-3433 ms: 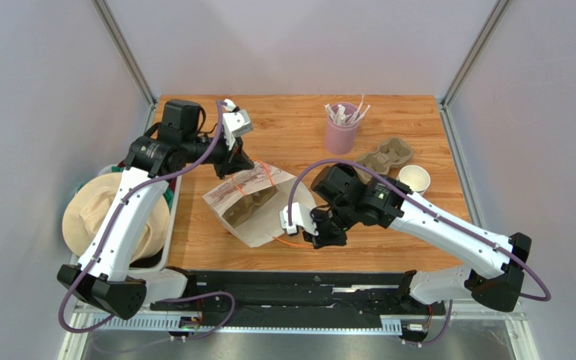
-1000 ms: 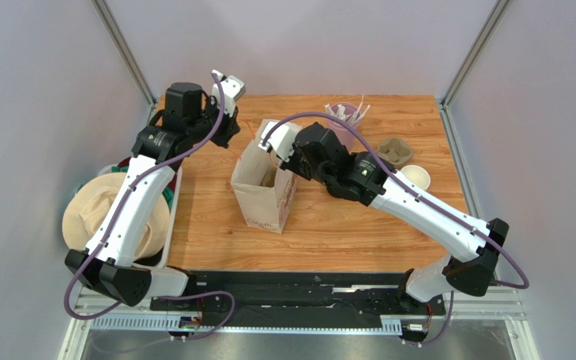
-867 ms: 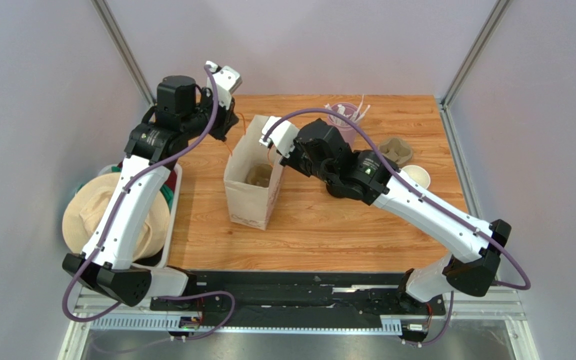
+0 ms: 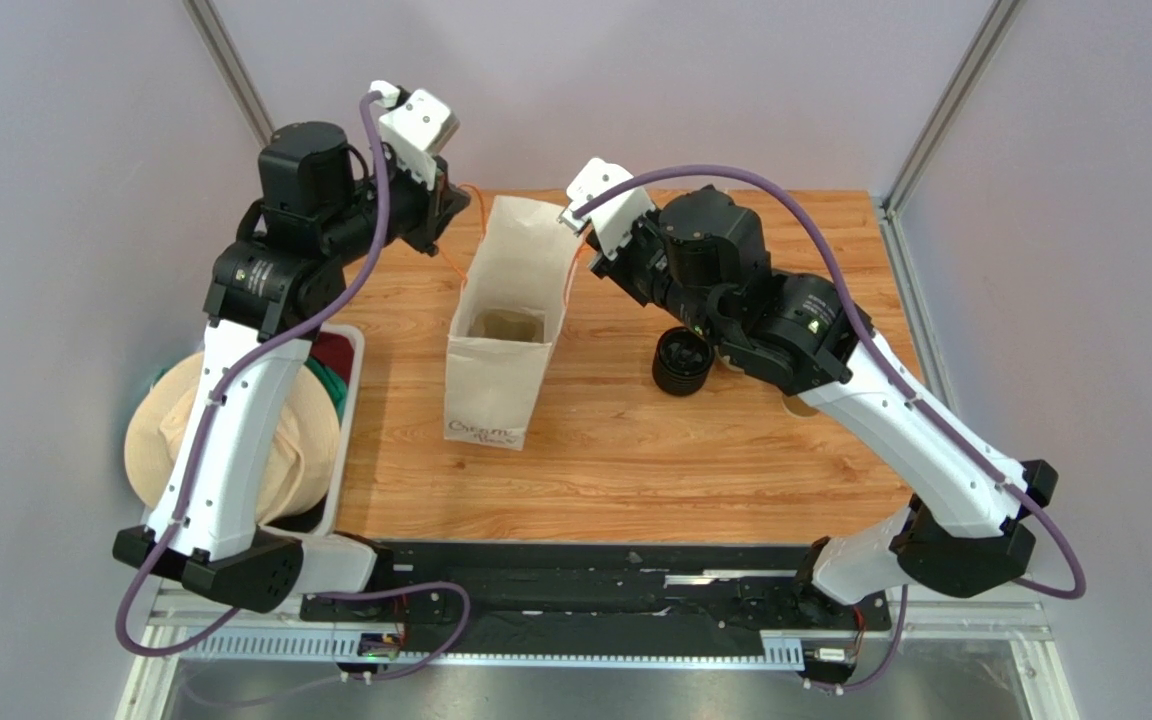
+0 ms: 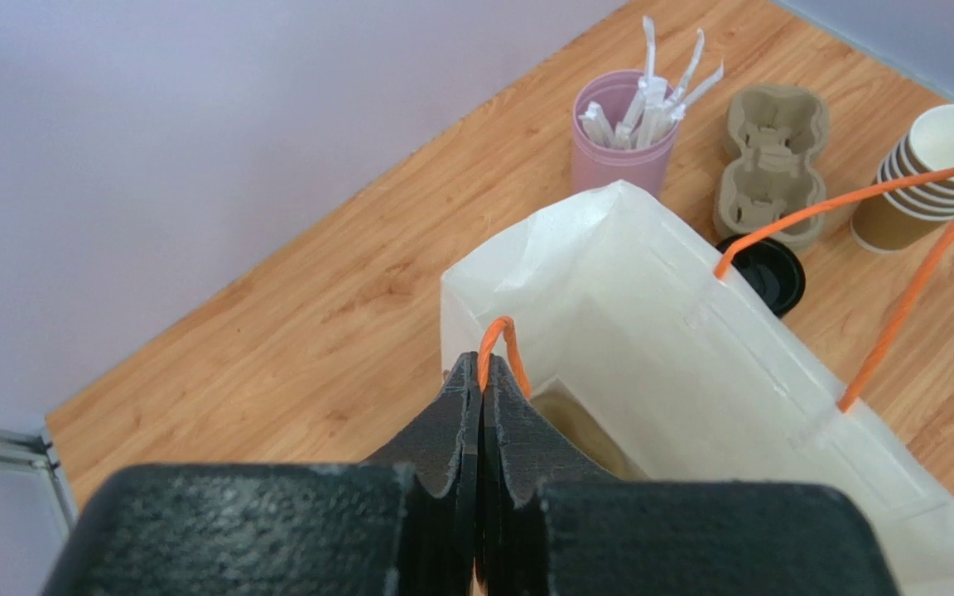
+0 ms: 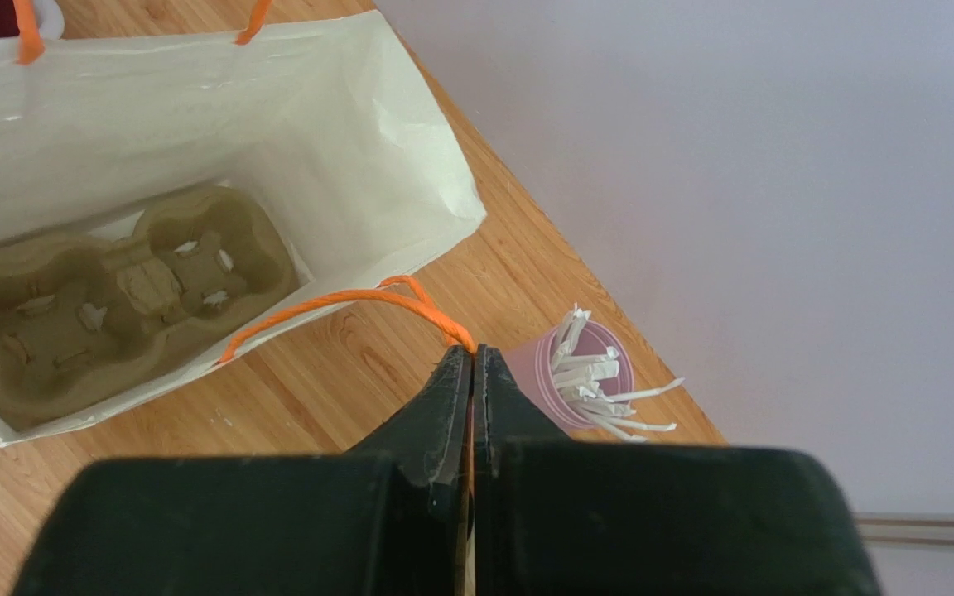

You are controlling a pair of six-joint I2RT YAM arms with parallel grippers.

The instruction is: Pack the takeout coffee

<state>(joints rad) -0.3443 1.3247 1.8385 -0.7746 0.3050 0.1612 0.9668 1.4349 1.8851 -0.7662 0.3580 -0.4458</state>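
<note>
Here the left gripper (image 5: 482,373) is clamped on one thin orange cord handle (image 5: 503,338) of the upright paper bag (image 4: 495,383), a moulded pulp cup carrier (image 6: 109,292) lying inside. The right gripper (image 6: 471,360) clamps the other cord handle (image 6: 358,301). The takeout coffee (image 4: 683,360), round black lid up, stands right of the bag, apart from it, on the wood-grain table (image 4: 687,450); the walls (image 4: 612,90) are plain lilac-grey.

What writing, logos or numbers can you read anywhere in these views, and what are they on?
On the paper bag, a printed mark low on its outer face in the top view: dark script, too small and blurred to read.
No readable text on anything else in any view.
</note>
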